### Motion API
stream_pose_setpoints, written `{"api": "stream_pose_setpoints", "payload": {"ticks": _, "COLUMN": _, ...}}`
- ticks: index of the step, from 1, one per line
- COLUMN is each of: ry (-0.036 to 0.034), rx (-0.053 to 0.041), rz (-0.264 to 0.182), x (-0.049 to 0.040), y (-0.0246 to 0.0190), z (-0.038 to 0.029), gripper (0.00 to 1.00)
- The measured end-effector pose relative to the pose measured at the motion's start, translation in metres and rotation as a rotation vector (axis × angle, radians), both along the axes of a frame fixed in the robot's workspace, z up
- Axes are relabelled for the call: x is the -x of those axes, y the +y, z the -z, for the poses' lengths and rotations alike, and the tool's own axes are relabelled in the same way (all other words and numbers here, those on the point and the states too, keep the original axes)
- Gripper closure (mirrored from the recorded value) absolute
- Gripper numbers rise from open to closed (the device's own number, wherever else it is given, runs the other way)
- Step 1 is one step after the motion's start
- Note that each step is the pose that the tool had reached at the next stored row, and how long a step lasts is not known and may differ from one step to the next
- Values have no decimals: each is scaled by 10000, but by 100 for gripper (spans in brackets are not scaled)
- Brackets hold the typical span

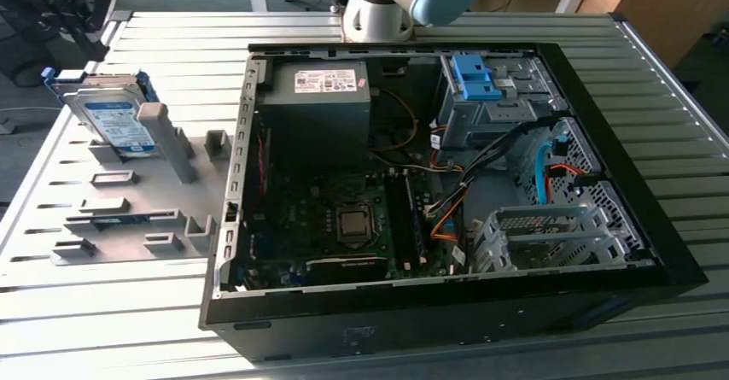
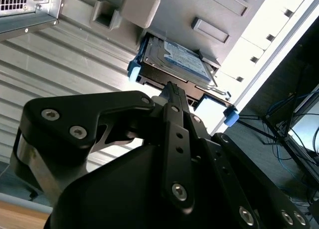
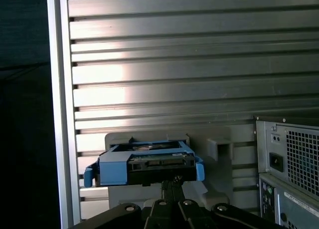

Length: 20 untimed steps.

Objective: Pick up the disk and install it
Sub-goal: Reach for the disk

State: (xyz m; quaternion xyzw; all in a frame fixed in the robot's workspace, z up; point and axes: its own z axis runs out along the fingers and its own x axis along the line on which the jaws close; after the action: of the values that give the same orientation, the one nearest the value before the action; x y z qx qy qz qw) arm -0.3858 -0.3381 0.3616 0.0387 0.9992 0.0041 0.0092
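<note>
One silver metal disk (image 1: pixel 114 119), blue plastic rails, on edge in grey holder (image 1: pixel 173 145).
Black angular gripper (image 3: pixel 172 180) nearby, its thin fingers narrowed together, empty.

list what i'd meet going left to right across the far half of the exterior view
silver rectangular metal disk with a white-and-blue label, standing in the grey plastic holder → dark grey metal box with a white sticker, inside the open black computer case → bright blue plastic bracket
</note>
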Motion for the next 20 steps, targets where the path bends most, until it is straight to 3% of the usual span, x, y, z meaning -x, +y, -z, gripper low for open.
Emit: {"api": "stream_pose_setpoints", "payload": {"ticks": 20, "ry": 0, "rx": 0, "rz": 0, "x": 351, "y": 0, "z": 24, "gripper": 89}}
